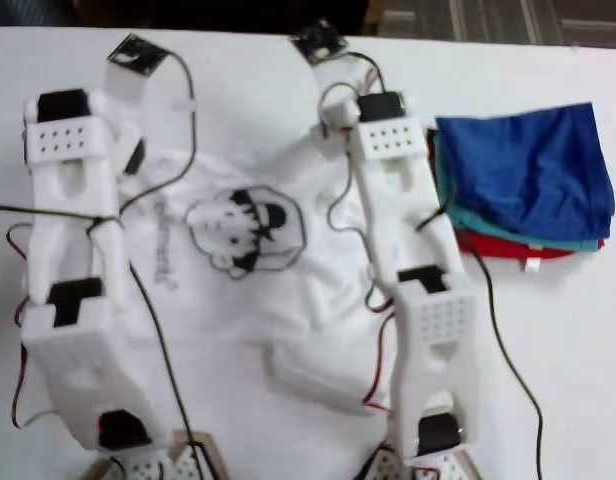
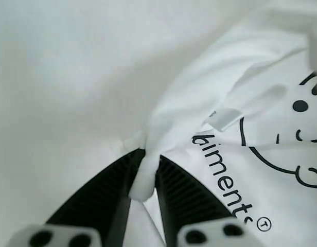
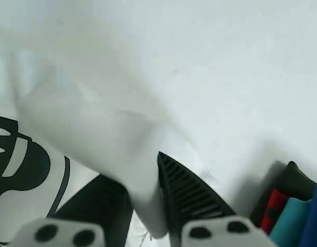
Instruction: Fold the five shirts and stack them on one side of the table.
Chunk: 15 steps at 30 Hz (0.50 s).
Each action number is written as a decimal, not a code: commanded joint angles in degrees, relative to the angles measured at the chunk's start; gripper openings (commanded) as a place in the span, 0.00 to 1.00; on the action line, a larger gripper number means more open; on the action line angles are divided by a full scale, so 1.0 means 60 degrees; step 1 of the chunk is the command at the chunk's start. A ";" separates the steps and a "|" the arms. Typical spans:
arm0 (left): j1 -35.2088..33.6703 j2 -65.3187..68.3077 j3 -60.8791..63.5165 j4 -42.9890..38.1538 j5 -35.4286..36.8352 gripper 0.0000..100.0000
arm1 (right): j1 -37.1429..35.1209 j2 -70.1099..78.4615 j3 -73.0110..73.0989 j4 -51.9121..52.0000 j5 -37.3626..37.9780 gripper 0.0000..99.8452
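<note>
Starting at the left, the left arm is stretched along one side of the single white shirt, which is spread crumpled on the table with its cartoon face print up. In its wrist view, the left gripper is seen clamped on a bunched bit of the shirt's edge, just beside the black lettering, with both black fingers pinched onto the cloth.

Next over, the right arm is laid along the shirt's other side. The right gripper is closed on white fabric too, a fold of it being squeezed between the two fingers.

Furthest right, one stack of folded shirts is parked just beside the right arm. Three layers can be counted from above: blue on top, then teal, then red. A fourth, dark edge is picked up in the right wrist view.
</note>
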<state>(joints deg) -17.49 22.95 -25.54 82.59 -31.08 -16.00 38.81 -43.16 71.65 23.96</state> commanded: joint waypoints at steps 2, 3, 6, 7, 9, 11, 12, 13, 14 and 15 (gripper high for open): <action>-0.0103 -0.0176 -0.0095 0.0029 -0.0044 0.02 | 0.0022 -0.0183 -0.0440 0.0022 -0.0015 0.02; -0.0117 -0.0190 -0.0125 0.0044 -0.0044 0.02 | 0.0051 -0.0212 -0.0469 0.0051 -0.0015 0.02; -0.0205 -0.0190 -0.0505 0.0484 -0.0044 0.02 | 0.0183 -0.0462 -0.0703 0.0491 -0.0015 0.02; -0.0220 -0.0190 -0.0696 0.0762 -0.0044 0.02 | 0.0227 -0.0593 -0.0777 0.0696 -0.0015 0.02; -0.0264 -0.0190 -0.1238 0.1509 -0.0044 0.02 | 0.0286 -0.0901 -0.1026 0.1209 -0.0015 0.02; -0.0264 -0.0190 -0.2000 0.2535 -0.0044 0.02 | 0.0315 -0.1282 -0.1275 0.1824 -0.0015 0.02; -0.0264 -0.0190 -0.2484 0.3077 -0.0044 0.02 | 0.0315 -0.1487 -0.1407 0.2088 0.0000 0.02; -0.0264 -0.0205 -0.2864 0.3385 0.0000 0.02 | 0.0315 -0.1722 -0.1553 0.2410 0.0015 0.02; -0.0337 -0.0293 -0.3084 0.3355 0.0029 0.02 | 0.0315 -0.1956 -0.1685 0.2733 0.0044 0.02; -0.0527 -0.0498 -0.3172 0.3341 0.0000 0.02 | 0.0315 -0.2190 -0.1802 0.3055 0.0044 0.02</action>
<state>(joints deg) -18.37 22.95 -39.52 99.91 -30.90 -14.86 33.36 -49.93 85.27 23.96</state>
